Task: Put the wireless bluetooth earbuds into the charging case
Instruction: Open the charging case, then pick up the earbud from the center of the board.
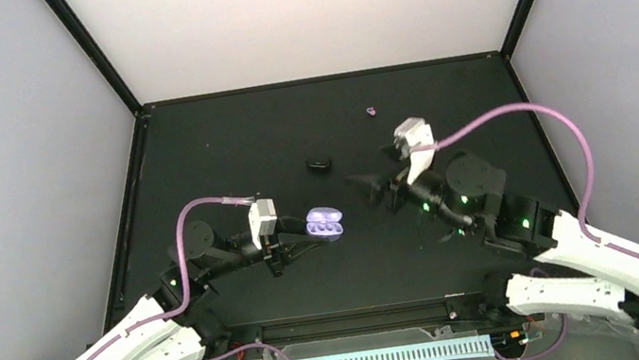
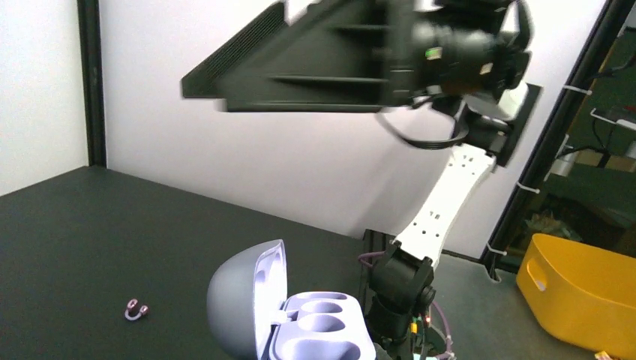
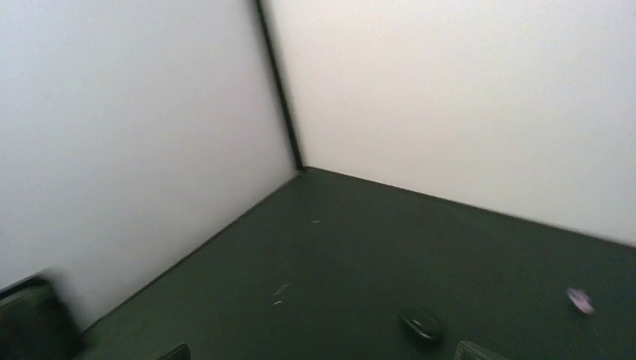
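Left gripper (image 1: 301, 238): fingers pinched narrow on the charging case (image 1: 327, 224), which is just left of the table's middle. Its lid stands open and both lavender sockets face up. Right gripper (image 1: 377, 192): fingers spread wide, gripping nothing, raised just right of the case. One purple earbud (image 1: 371, 112) lies near the back edge. A small dark oval (image 1: 320, 164) lies between earbud and case. Bare black table (image 1: 225, 146) surrounds them, with white walls (image 1: 309, 9) on three sides.

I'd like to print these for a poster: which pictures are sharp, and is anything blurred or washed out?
Top external: sharp except for the motion-blurred right gripper, but the open charging case glows, overexposed against the dark table. Left wrist: case crisp, the right arm overhead smeared by motion blur. Right wrist: soft throughout, nothing crisp.
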`<state>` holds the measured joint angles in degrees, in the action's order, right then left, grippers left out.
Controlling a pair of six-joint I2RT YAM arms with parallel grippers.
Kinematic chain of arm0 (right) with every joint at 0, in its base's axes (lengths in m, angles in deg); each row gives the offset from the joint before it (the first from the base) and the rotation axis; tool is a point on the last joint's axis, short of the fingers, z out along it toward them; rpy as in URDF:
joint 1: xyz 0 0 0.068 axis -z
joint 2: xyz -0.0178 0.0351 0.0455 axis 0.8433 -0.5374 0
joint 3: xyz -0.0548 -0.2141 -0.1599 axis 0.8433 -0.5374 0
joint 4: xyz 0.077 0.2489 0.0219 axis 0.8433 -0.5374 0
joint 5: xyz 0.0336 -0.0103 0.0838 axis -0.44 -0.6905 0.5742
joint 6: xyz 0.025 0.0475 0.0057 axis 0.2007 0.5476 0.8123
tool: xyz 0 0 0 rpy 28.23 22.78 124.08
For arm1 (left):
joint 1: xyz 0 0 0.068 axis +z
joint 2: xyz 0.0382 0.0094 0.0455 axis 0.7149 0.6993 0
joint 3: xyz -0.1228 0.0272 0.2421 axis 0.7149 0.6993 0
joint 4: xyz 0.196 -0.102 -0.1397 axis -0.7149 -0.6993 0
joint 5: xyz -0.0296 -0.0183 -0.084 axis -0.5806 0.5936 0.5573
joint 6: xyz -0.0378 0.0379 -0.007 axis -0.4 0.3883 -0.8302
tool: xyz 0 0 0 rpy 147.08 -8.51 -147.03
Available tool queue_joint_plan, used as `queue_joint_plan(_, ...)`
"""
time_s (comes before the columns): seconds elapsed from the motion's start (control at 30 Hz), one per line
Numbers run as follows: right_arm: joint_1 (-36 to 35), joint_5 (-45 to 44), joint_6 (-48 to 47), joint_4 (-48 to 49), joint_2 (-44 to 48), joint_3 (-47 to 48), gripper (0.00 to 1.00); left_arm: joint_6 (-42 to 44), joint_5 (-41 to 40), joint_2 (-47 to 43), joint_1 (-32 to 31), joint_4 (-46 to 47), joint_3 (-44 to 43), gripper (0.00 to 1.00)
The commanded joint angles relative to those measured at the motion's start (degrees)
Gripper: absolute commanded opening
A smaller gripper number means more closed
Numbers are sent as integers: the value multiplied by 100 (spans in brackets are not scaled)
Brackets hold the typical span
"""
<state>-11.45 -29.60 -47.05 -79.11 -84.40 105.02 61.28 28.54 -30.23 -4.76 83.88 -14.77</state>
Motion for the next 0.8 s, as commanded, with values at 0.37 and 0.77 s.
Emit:
queue_joint_plan(0.37,4210,719,2886,1497,-928,-2727,83,215,-124,-155,-32,-252,-280,2)
queue_joint_plan(0.77,4942,1321,2395,2205,-3442,-1659,79,76,-156,-351,-32,17,40,2)
